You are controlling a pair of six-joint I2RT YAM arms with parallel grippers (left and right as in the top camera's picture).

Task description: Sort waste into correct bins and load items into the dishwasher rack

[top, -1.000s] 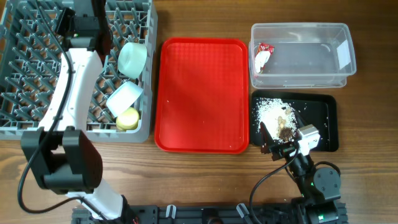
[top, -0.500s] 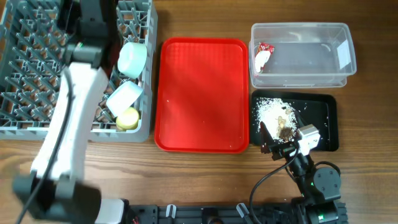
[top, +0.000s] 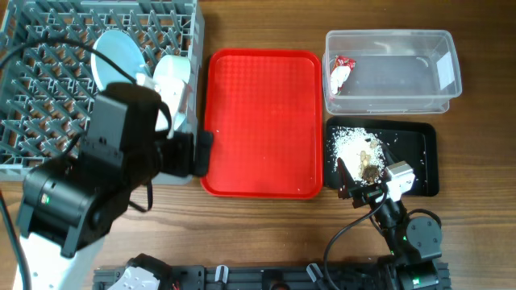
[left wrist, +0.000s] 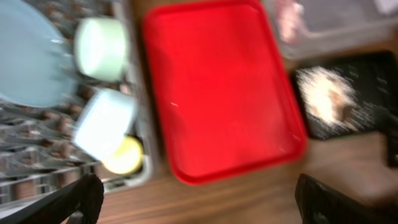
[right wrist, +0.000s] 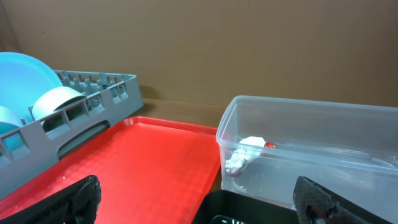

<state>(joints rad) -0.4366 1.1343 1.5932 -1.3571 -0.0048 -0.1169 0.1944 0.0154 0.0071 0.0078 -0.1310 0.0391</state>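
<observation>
The pale blue plate point(top: 121, 52) stands on edge in the grey dishwasher rack point(top: 36, 97), with the bowl point(top: 171, 72) beside it. In the blurred left wrist view the saucer point(left wrist: 106, 121) and yellow cup point(left wrist: 124, 155) lie at the rack's near corner. My left gripper point(left wrist: 202, 199) hangs open and empty, high above the rack's right edge. The snack wrapper point(top: 340, 74) lies in the clear tub point(top: 403, 48). Rice and brown scraps point(top: 359, 149) sit in the black tray point(top: 423, 153). At that tray's near edge my right gripper point(right wrist: 199, 202) rests open, holding nothing.
The red serving tray point(top: 262, 121) lies between the rack and the two bins, with only a few crumbs on it. My raised left arm point(top: 89, 193) hides the rack's front right corner and the table's front left in the overhead view.
The left gripper has opened and let go of the plate, which now stands in the rack. The left arm has lifted out of the rack and drawn back toward the front. The right arm is still.
</observation>
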